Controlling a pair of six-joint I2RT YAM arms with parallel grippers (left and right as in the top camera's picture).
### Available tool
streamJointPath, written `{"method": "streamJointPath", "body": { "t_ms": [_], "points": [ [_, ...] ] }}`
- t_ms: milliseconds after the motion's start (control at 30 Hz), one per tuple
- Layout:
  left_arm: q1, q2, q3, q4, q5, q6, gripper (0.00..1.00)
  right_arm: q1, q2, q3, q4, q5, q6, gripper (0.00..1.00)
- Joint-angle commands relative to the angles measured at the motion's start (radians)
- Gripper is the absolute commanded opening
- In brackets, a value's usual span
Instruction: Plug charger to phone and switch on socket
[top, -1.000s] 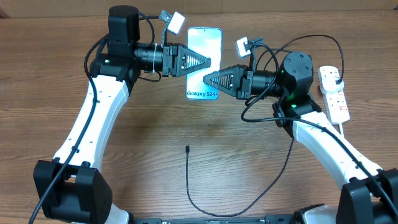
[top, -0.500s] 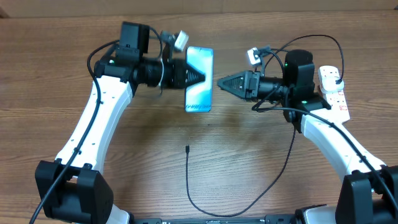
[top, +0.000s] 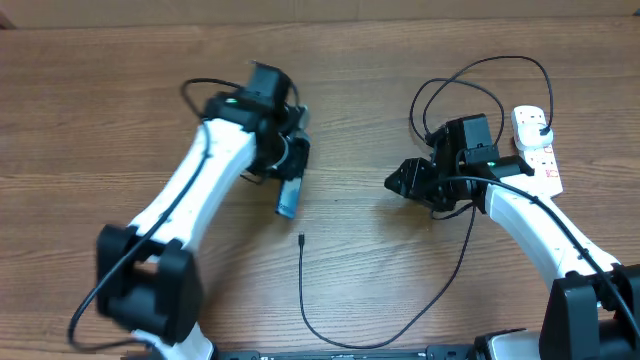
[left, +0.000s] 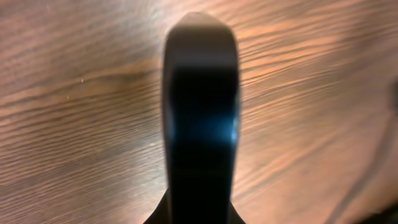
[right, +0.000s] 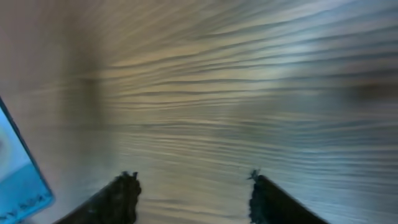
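Overhead, the wooden table (top: 100, 120) carries two white arms reaching in from its 6 o'clock edge. On the 3 o'clock side lies the socket (top: 537, 152), flat and lengthwise from 12 to 6 o'clock, just beside the right arm's elbow. The phone (top: 287, 200) is off the wood, turned on edge so that only a thin blue sliver shows. It juts toward 6 o'clock out of the left gripper (top: 290, 178), which is clamped on its upper part. In the left wrist view it fills the middle as a dark, blurred slab. The right gripper (top: 392, 182) sits at 3 o'clock of the phone, well apart from it, pointing toward 9 o'clock. Its own camera shows both fingers (right: 121, 194) spread with bare wood between them, gripping nothing, and the phone's blue face at the far 9 o'clock edge. The charger (top: 303, 295) loops along the 6 o'clock side, and its connector tip (top: 301, 238) lies near the phone, at about 5 o'clock of it, not touching.
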Motion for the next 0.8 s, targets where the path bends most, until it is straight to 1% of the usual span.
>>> {"method": "streamJointPath", "body": {
  "t_ms": [0, 33, 67, 367, 500, 767],
  "points": [
    [-0.043, 0.087, 0.014, -0.006, -0.119, -0.035, 0.04, 0.003, 0.003, 0.004, -0.016, 0.156, -0.022, 0.73],
    [-0.05, 0.104, 0.014, -0.005, -0.119, -0.036, 0.04, 0.003, 0.003, 0.004, -0.02, 0.156, -0.022, 0.85],
    [-0.061, 0.127, 0.014, -0.003, -0.119, -0.043, 0.04, 0.003, 0.003, 0.004, -0.023, 0.156, -0.022, 1.0],
    [-0.085, 0.222, 0.014, 0.047, -0.139, -0.087, 0.04, 0.003, 0.003, 0.004, -0.02, 0.156, -0.015, 1.0],
    [-0.085, 0.225, 0.014, 0.047, -0.168, -0.093, 0.06, 0.003, 0.003, 0.004, -0.02, 0.156, -0.015, 1.0],
    [-0.085, 0.225, 0.014, 0.054, -0.169, -0.096, 0.07, 0.003, 0.003, 0.004, -0.016, 0.156, -0.016, 1.0]
  ]
}}
